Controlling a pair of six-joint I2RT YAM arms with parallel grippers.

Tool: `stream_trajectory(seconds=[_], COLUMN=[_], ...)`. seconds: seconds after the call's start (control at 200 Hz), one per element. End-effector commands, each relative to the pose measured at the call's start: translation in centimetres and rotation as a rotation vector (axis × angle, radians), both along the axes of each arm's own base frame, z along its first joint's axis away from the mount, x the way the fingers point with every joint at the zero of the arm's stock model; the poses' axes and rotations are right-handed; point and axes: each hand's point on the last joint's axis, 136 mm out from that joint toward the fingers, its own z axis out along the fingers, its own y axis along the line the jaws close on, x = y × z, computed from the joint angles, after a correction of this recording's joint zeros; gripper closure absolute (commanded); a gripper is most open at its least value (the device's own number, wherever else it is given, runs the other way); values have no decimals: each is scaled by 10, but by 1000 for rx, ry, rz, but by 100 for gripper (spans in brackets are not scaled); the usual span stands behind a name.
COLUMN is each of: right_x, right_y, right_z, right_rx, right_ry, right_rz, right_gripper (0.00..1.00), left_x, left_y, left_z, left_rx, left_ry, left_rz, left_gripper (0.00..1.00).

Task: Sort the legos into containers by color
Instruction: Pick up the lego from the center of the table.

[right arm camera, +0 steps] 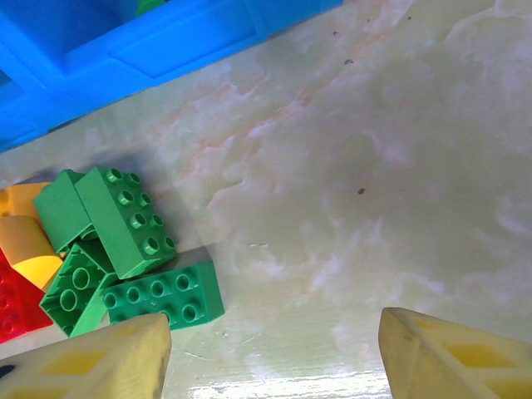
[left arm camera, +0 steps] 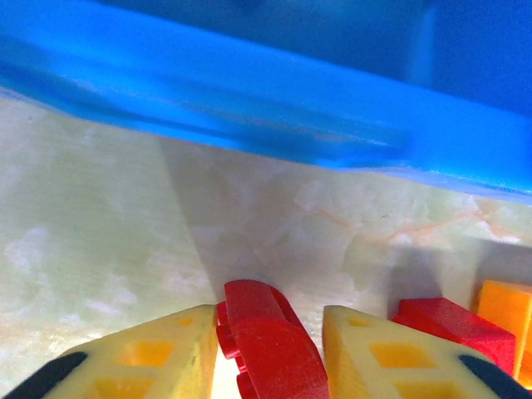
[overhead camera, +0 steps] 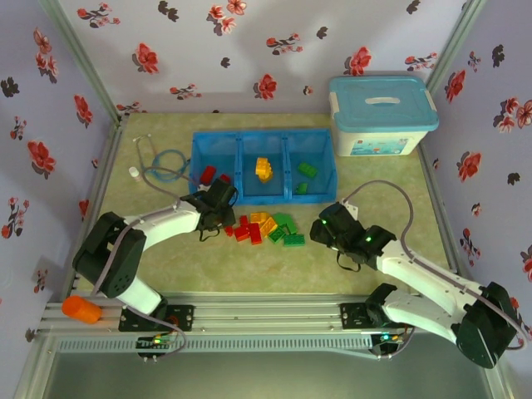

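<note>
Red plastic is what my left gripper (left arm camera: 268, 328) pinches: one red brick (left arm camera: 266, 357), low on the table (left arm camera: 100, 249) beside the blue tray (left arm camera: 249, 116), since reds go in its left compartment (overhead camera: 218, 155). My right gripper (right arm camera: 274, 353) hangs spread near the green bricks (right arm camera: 125, 220), keeping clear.

My left arm (overhead camera: 154, 226) reaches forward, and my left gripper (left arm camera: 270, 316) pinches a red lego (left arm camera: 268, 353) between its fingers. My right arm (overhead camera: 420, 274) bends inward, and my right gripper (right arm camera: 274, 320) hangs with jaws apart, holding nothing.
</note>
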Motion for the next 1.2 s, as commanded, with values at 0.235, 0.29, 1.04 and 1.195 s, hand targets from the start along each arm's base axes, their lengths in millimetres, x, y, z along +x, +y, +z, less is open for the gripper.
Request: stream_trajectory(seconds=[0.235,0.29,1.04,1.195], right_x=[0,0,-3,-8], right_y=[0,1,6,2], right_z=[0,0,0,-1], right_rx=[7,8,32,30], right_ry=[-17,-15,-9,-5], right_rz=[-13,-10,1,-1], right_gripper=[33,33,33,34], left_x=[-8,-9,85,118], left_y=[-3,-6,11,10], left_z=[-11,-13,130,124], left_rx=[68,73,89,77], left_ry=[38,42,-185,-170], left_rz=[-19,-27,-129,-126], left_gripper=[62,66,74,74])
